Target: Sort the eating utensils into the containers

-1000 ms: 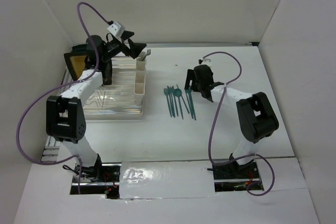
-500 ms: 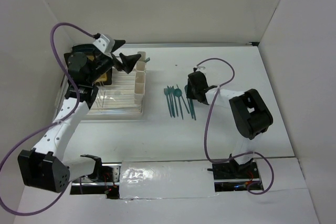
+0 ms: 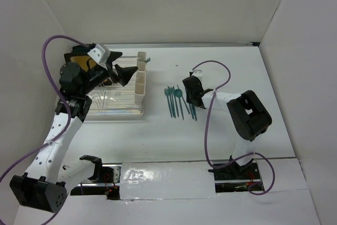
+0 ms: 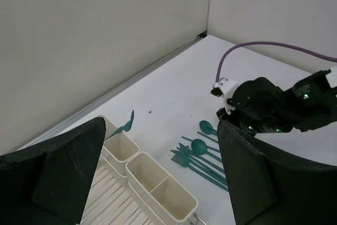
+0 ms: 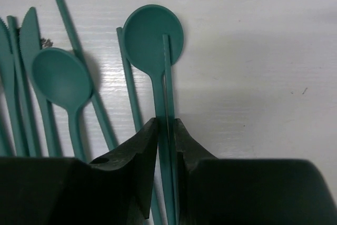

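Right wrist view looks straight down the right gripper (image 5: 164, 125), whose two black fingers (image 5: 139, 154) are drawn in to a narrow slot. Pinched in that slot are the handle of a round spoon (image 5: 154, 35) and a second thin teal handle (image 5: 167, 77) lying along it and over the bowl. Both rest flat on the white table (image 5: 253, 51). Just left lie a smaller oval spoon (image 5: 60, 77), more thin handles, and a serrated knife (image 5: 29, 35) near the frame edge. From the top external camera, the utensils (image 3: 176, 103) form a loose fan to the right of the dish rack (image 3: 113, 104), with the right gripper (image 3: 192, 104) down at the fan's right side. The two cream containers (image 3: 140, 80) stand along the rack's right edge. One teal utensil (image 3: 147, 59) sticks out of the far one, tilted. The left gripper (image 3: 120, 67) hangs above the rack near a yellow plate (image 3: 79, 59). Its fingers (image 4: 58, 167) are spread wide, with nothing between them.
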Robot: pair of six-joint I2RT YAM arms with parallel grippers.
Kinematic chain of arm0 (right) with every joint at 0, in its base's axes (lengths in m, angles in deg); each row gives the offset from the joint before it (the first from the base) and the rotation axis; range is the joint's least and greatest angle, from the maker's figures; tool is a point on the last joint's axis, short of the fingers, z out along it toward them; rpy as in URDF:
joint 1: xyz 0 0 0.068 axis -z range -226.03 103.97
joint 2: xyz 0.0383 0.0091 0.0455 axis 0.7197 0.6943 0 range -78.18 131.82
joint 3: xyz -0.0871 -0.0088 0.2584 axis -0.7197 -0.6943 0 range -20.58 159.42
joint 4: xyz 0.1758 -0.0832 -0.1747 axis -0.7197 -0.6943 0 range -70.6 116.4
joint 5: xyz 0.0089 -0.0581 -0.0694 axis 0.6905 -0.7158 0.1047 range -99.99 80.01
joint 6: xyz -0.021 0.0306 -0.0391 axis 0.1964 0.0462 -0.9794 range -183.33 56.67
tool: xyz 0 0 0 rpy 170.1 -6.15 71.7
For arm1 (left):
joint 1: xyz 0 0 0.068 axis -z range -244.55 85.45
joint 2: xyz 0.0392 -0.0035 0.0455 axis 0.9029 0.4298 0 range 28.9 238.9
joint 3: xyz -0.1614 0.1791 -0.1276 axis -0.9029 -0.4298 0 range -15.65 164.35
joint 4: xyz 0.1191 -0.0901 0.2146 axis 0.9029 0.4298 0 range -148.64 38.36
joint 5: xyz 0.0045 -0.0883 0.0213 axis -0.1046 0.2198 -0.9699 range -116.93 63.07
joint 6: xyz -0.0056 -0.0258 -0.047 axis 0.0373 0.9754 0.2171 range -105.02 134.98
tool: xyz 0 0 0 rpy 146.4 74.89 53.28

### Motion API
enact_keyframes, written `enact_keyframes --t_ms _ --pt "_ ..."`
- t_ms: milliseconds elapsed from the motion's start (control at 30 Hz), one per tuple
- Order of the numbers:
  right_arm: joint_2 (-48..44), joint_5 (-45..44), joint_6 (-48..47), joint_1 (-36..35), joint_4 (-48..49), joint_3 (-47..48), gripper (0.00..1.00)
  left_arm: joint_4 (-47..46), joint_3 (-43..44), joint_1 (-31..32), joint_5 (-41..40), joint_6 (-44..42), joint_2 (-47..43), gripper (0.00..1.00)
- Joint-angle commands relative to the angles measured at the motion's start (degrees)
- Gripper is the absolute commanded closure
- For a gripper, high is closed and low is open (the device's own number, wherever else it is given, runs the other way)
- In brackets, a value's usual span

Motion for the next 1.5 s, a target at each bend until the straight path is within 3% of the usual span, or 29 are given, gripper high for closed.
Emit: enact_keyframes --t_ms 0,267,433,567,833,1033,1167,1200,1300,1467 --pt "1.2 -4.1 0.1 0.6 -1.5 0.9 0.76 3.1 0.0 -0.1 1.7 -2.2 -3.7 0.0" --pt "4.3 -2.9 -0.7 0.9 -1.5 3.0 0.83 -1.6 -8.3 0.1 1.8 -3.7 -10.1 0.0" --pt "6.6 -3.4 -1.3 1.0 -3.2 5.7 0.99 -1.0 -9.0 0.1 3.5 -3.6 -9.5 0.0" --pt "5.3 -3.4 -1.3 1.0 -5.4 6.3 1.0 0.8 -7.8 0.1 4.6 -3.2 -7.9 0.0" --pt "-8.0 0.2 -0.6 1.0 -9.2 7.9 1.0 8.0 -0.3 1.7 12.2 2.1 -0.8 0.0" --pt "-23.7 7.6 1.4 1.8 -5.9 4.7 1.0 11.3 5.0 6.9 10.6 6.3 6.2 0.0" --pt "-27.5 6.1 0.2 2.8 -6.6 3.4 0.77 15.0 7.5 8.0 7.8 6.8 8.6 0.0" --pt "-26.7 6.1 0.0 3.3 -7.6 3.4 0.67 15.2 7.6 8.0 7.3 6.9 8.5 0.0" --pt "-22.7 6.8 0.0 4.2 -9.0 3.4 0.58 14.2 6.4 8.0 5.2 5.8 7.1 0.0" --pt "-13.5 8.1 0.4 4.2 -6.0 2.2 0.55 11.9 0.8 8.0 3.0 4.2 4.2 0.0"
